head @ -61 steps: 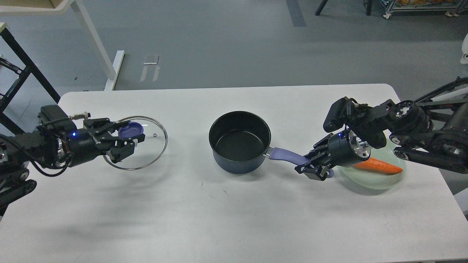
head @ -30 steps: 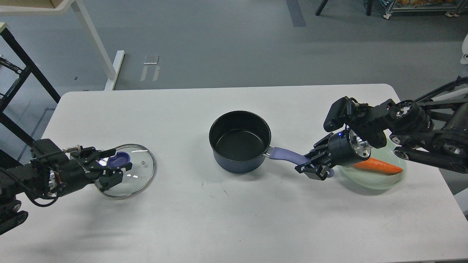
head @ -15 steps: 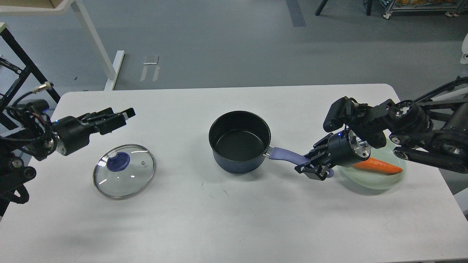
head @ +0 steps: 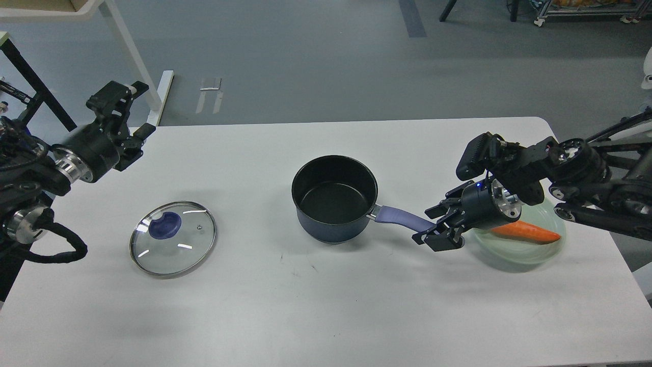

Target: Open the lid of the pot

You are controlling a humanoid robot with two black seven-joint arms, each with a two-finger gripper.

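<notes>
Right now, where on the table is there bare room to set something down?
The near strip is bare, as is the gap between lid and pot. It is crowded on the right: right gripper at the pot handle, beside the plate with carrot.

We see a white table [head: 326, 306], our glass lid [head: 172, 238] flat at left, our navy pot [head: 334, 199] mid-table, a pale green plate [head: 524, 250] at right.
</notes>
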